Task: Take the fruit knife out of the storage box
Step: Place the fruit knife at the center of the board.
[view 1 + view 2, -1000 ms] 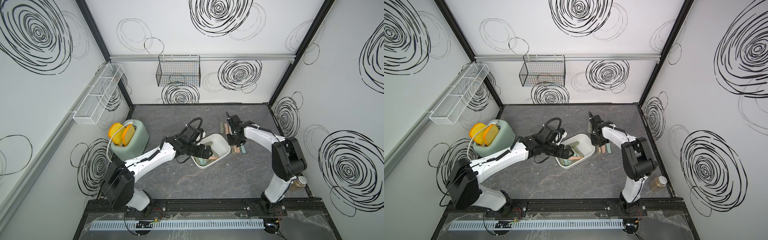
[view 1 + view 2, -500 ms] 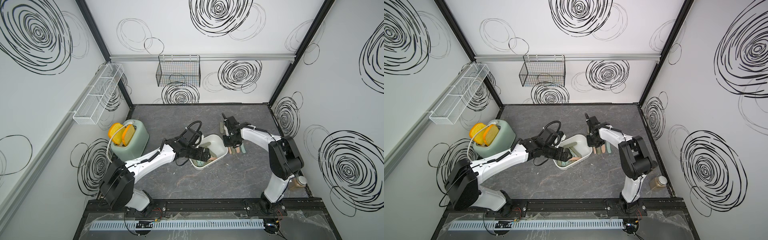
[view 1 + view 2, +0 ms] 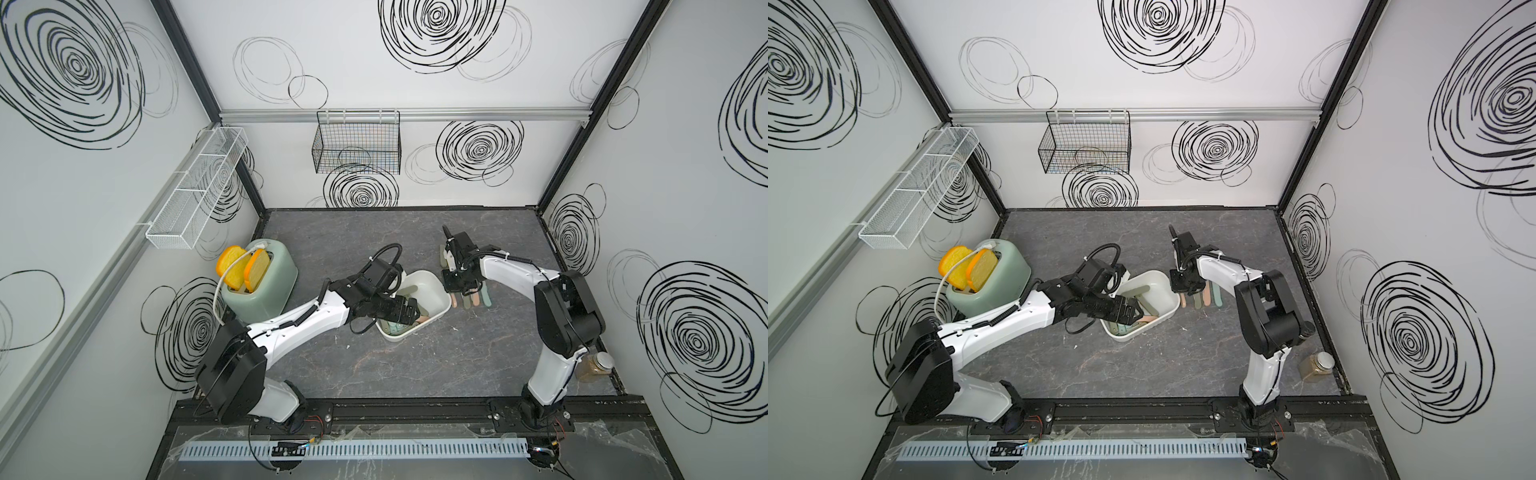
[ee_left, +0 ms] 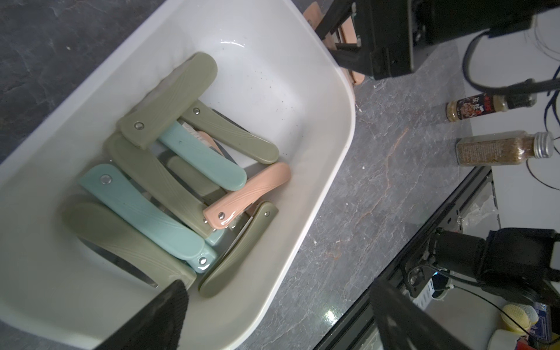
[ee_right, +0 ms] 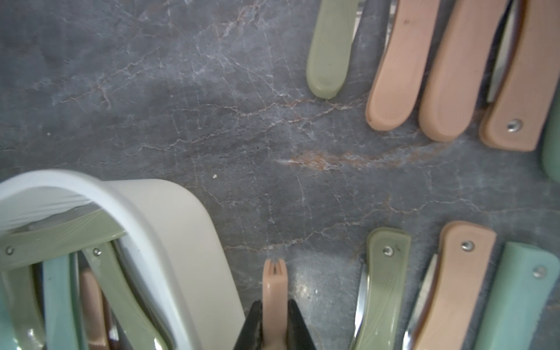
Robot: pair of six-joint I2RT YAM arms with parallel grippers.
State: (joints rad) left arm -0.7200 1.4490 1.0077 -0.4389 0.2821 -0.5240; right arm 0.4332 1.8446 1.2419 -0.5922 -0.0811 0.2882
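Pinching pink fruit knife (image 5: 274, 298), right fingers (image 5: 299, 328); left fingers (image 4: 157, 321) splayed over storage box (image 4: 339, 157); bottle label (image 4: 475, 106) illegible.

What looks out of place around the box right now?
The white cable is draped across the yellow toast slices in the sage-green toaster. Inside the white plastic storage box, the folded fruit knives lie in a crisscrossed heap. Nothing spilled or broken shows.
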